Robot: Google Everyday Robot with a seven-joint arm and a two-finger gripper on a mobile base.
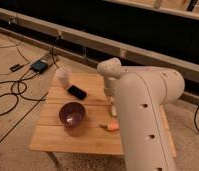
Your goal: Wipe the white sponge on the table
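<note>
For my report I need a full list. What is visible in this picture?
table: 1, light wood, centre.
bowl: 1, dark purple, table front left.
phone: 1, black, flat behind the bowl.
cup: 1, white, upright, table's far left corner.
orange item: 1, right of the bowl; kind unclear.
sponge: 1, white, under the gripper, partly hidden.
cables: several, black, floor at left.
box: 1, dark, floor beyond the table.
arm: 1, white, right foreground.
gripper: 1, white, shut, pointing down over the table's middle.
</note>
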